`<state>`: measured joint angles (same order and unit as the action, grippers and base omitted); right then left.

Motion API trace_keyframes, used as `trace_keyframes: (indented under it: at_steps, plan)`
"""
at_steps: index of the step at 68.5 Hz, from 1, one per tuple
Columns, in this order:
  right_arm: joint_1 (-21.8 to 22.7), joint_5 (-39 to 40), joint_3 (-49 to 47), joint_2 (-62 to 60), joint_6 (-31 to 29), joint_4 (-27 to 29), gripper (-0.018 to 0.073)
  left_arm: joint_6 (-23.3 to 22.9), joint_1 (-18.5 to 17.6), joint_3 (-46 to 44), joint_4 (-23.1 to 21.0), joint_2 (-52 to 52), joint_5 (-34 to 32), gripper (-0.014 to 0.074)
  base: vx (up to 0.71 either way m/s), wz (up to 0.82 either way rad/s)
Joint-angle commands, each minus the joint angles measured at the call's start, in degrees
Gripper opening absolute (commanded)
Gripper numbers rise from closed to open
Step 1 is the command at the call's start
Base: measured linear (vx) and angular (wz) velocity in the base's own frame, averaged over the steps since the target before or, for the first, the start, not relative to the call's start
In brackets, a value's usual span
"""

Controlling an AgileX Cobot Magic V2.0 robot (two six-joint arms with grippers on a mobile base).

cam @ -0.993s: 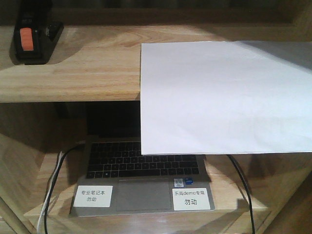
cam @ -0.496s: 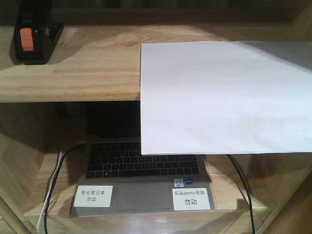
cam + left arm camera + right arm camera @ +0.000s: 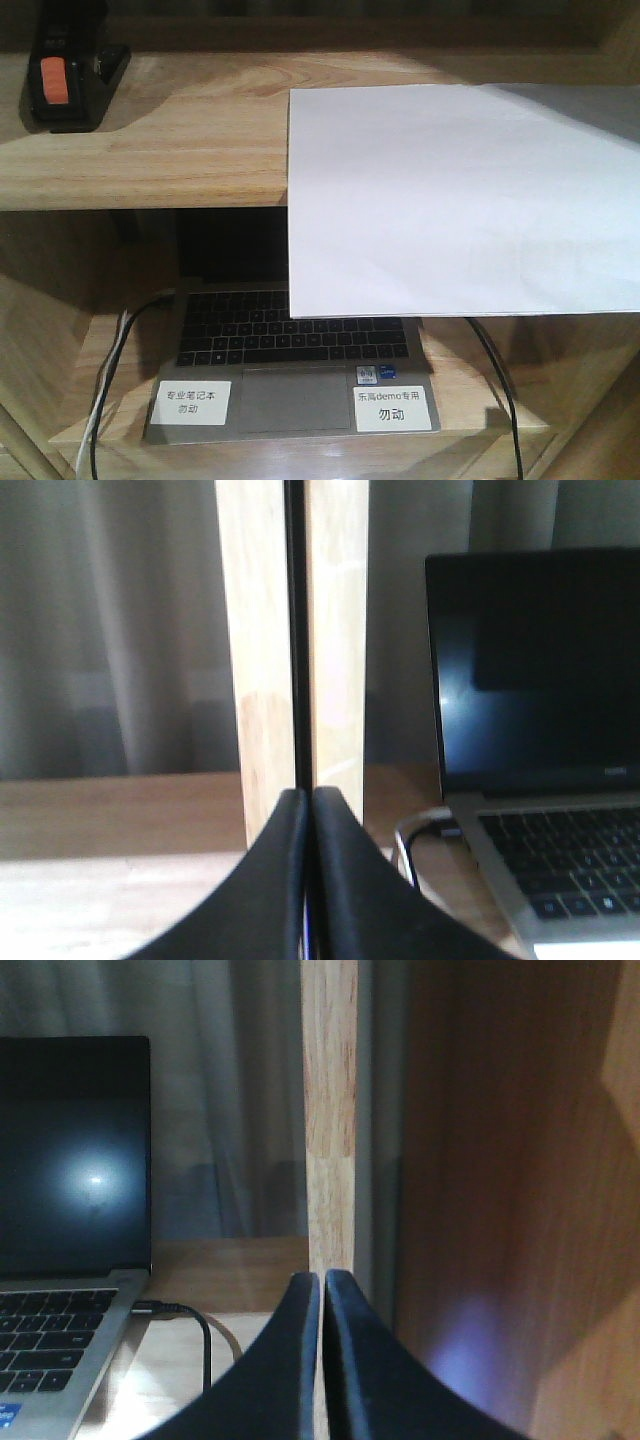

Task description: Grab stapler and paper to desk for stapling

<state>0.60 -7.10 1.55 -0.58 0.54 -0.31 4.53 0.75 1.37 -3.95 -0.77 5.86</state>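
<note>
The black stapler (image 3: 65,75) with an orange patch lies at the far left of the upper shelf (image 3: 180,130). The white paper (image 3: 460,200) lies on the right of that shelf and hangs over its front edge, covering part of the laptop below. My left gripper (image 3: 305,795) is shut and empty, low in front of a wooden post (image 3: 262,630). My right gripper (image 3: 322,1278) is shut and empty, in front of another post (image 3: 330,1110). Neither gripper shows in the front view. The desk is out of view.
An open laptop (image 3: 290,340) sits on the lower shelf, with two white printed labels (image 3: 192,402) on its palm rest. It also shows in the left wrist view (image 3: 540,680) and the right wrist view (image 3: 70,1160). Cables (image 3: 500,380) run down both sides. A wooden side panel (image 3: 520,1160) stands right of the right gripper.
</note>
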Motion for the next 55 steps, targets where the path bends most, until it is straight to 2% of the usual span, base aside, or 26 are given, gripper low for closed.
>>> trace_keyframes:
  at_steps: [1, 16, 21, 29, 39, 46, 55]
  plan:
    - [0.01, 6.54, 0.27, -0.53, -0.54, -0.29, -0.0006, -1.23, 0.04, 0.58, -0.24, -0.82, -8.05, -0.0006, 0.00, 0.00]
    - [0.01, 21.51, -0.22, -0.53, -0.54, -0.29, -0.0006, -9.45, 0.04, 0.52, -0.23, -0.82, -26.60, -0.0006, 0.00, 0.00]
    - [0.01, 24.73, -1.75, -0.53, -0.54, -0.29, -0.0006, -9.58, 0.04, -0.38, -0.23, -0.82, -30.65, -0.0006, 0.00, 0.00]
    - [0.01, 24.59, -5.87, -0.53, -0.85, -0.29, -0.0006, -9.58, 0.04, -3.78, -0.17, -0.82, -35.06, -0.0006, 0.00, 0.00]
    - [0.01, 24.59, -12.48, -0.53, -0.85, -0.29, -0.0006, -9.53, 0.04, -13.14, -0.13, -0.82, -33.99, -0.0006, 0.00, 0.00]
    - [0.01, 24.40, -17.84, -0.46, -1.12, -0.29, -0.0006, -9.53, 0.04, -22.10, -0.13, -0.75, -28.27, -0.0006, 0.00, 0.00]
    - [0.01, 23.19, -25.60, 2.18, -1.52, -0.29, -0.0006, -9.23, 0.04, -34.93, -0.11, 1.22, -15.83, -0.0006, 0.00, 0.00]
